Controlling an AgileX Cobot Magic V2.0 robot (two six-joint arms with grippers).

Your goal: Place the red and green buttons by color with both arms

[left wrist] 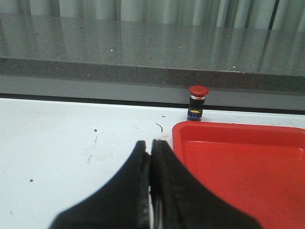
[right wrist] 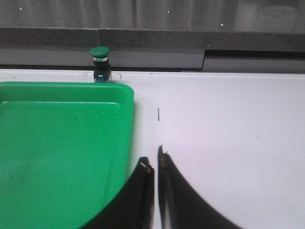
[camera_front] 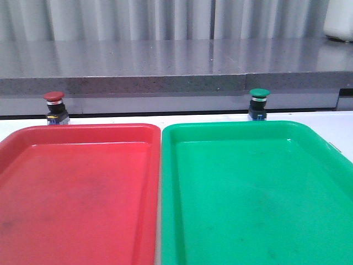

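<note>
The red button (camera_front: pixel 54 105) stands upright on the white table just behind the red tray (camera_front: pixel 77 193); it also shows in the left wrist view (left wrist: pixel 198 98). The green button (camera_front: pixel 258 102) stands upright behind the green tray (camera_front: pixel 253 193); it also shows in the right wrist view (right wrist: pixel 100 61). My left gripper (left wrist: pixel 150 144) is shut and empty, over the table beside the red tray's outer edge (left wrist: pixel 228 157). My right gripper (right wrist: pixel 154 160) is shut and empty, beside the green tray's outer edge (right wrist: pixel 62 143). Neither gripper shows in the front view.
A grey stone ledge (camera_front: pixel 165 72) runs along the back of the table right behind both buttons. The two trays lie side by side, nearly touching. A white object (camera_front: pixel 339 22) stands on the ledge at the far right.
</note>
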